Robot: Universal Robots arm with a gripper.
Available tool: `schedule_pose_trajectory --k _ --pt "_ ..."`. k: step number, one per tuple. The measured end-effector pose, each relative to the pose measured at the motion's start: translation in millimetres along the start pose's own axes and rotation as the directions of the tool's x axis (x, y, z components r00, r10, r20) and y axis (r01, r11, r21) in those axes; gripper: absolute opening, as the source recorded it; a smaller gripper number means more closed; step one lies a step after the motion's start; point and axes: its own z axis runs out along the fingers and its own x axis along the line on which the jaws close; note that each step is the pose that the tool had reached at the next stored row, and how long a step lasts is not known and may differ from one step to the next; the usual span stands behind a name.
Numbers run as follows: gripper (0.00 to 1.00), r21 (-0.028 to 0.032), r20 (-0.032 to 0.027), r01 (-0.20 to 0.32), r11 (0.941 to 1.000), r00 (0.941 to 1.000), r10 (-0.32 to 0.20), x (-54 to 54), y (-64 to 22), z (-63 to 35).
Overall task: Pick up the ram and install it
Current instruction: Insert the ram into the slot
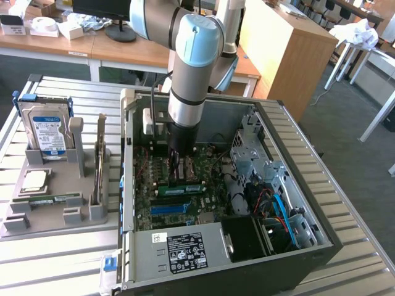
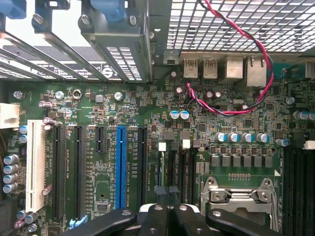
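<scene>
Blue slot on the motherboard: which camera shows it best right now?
The wrist view. There the blue slot lies close and in plain sight on the motherboard, with nearly its whole length showing. The exterior view shows it as a short blue strip deep inside the computer case, seen at a slant.

matt grey metal case (image 1: 185,250), wooden desk (image 1: 136,55)
</scene>
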Motion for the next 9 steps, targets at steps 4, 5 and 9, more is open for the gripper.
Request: schedule_pose_trajectory --k 4,5,9 --pt "0.1 0.0 0.0 0.0 1.0 1.0 0.0 0.0 0.0 0.0" --pt "0.1 0.0 0.0 0.0 1.0 1.0 0.0 0.0 0.0 0.0" --pt "0.1 -0.0001 0.0 0.0 1.0 1.0 0.0 0.1 0.0 0.2"
